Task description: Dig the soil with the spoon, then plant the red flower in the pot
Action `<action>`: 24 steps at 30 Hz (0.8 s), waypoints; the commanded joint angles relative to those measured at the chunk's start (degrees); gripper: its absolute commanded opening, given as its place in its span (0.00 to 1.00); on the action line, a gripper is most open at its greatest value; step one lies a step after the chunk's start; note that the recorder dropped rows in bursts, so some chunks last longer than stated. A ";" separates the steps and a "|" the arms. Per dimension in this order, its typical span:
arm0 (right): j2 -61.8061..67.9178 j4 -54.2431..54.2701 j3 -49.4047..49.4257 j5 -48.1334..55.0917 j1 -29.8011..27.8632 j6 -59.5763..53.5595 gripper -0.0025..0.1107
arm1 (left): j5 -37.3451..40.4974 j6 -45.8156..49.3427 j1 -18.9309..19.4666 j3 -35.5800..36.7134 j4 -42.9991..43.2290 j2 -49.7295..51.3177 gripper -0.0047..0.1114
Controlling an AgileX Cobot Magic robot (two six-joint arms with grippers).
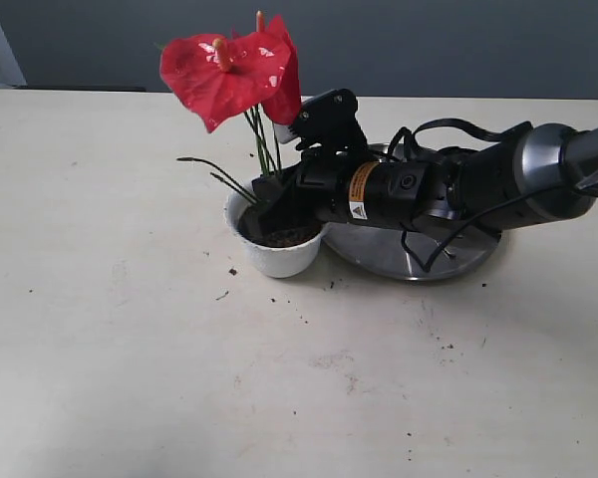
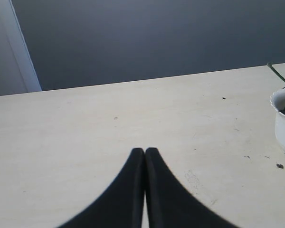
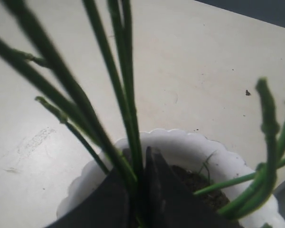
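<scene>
The right gripper (image 3: 137, 164) pinches the stems of the red flower (image 1: 229, 72) between its fingers inside the pot (image 1: 279, 261); the left gripper (image 2: 145, 153) holds its fingers pressed together.

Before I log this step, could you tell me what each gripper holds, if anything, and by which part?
The right gripper grips the red flower by its stems, low down inside the pot. The left gripper is shut on nothing.
</scene>
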 commanded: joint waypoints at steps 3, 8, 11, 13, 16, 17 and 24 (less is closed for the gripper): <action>3.08 -3.76 1.90 7.99 1.30 2.44 0.02 | 0.04 -0.22 -0.16 0.02 0.08 -0.30 0.04; 3.08 -4.00 1.90 8.24 1.30 2.44 0.02 | 0.04 -0.22 -0.16 0.02 0.08 -0.30 0.04; 3.08 -4.00 1.90 8.24 1.30 2.44 0.03 | 0.04 -0.22 -0.16 0.02 0.08 -0.30 0.04; 3.08 -4.00 1.90 8.02 1.30 2.44 0.09 | 0.04 -0.22 -0.16 0.02 0.08 -0.30 0.04; 3.08 -4.00 1.90 8.02 1.30 2.44 0.22 | 0.04 -0.22 -0.16 0.02 0.08 -0.30 0.04; 3.08 -4.00 1.90 8.02 1.30 2.44 0.26 | 0.04 -0.22 -0.16 0.02 0.08 -0.30 0.04; 1.61 -3.62 1.90 8.23 1.30 2.54 0.31 | 0.04 -0.22 -0.16 0.02 0.08 -0.30 0.04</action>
